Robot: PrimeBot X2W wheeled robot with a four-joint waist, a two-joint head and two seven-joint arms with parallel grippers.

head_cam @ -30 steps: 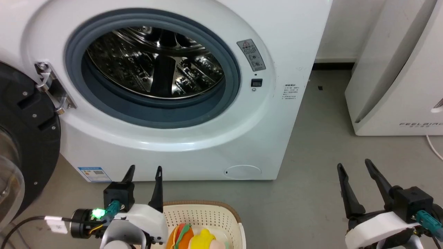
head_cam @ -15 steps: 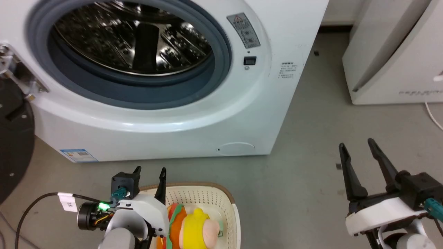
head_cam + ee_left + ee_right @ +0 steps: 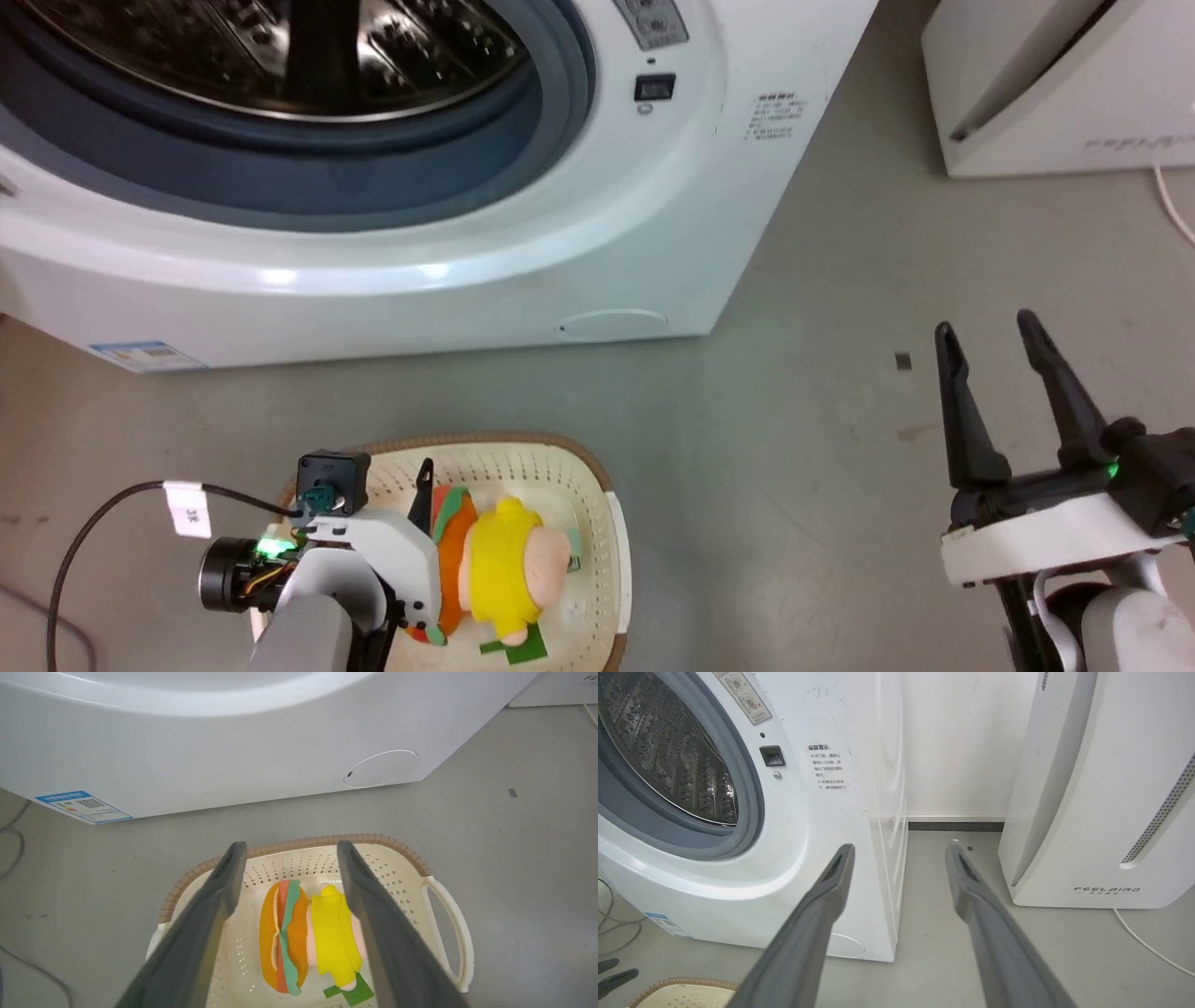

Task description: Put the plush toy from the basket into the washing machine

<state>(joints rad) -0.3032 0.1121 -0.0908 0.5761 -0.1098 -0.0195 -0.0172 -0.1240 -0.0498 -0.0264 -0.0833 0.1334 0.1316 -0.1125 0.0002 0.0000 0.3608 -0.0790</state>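
On the grey floor [image 3: 794,467], just before the washing machine [image 3: 597,233] with its steel drum [image 3: 280,56] exposed, stands the basket [image 3: 509,437]; the plush toy [image 3: 495,574] lies on the basket's bottom, not yet lifted; left pincer [image 3: 290,851] hangs above the basket, its two fingers spread wide with nothing held between them; seen along those fingers, the toy lies straight ahead and below, framed in the gap; its burger-like part points towards the robot's left, its yellow top sits in the middle, and its pink head points right, partly hidden behind one finger in the left wrist view; the burger-to-head line thus runs across the gap, so a closing stroke would probably press the toy end to end; whether a fingertip touches the plush cannot be told; right pincer [image 3: 988,341], likewise parted and empty, stands well apart over bare floor; the left arm is plainly nearer, and a straight descent appears to be called for
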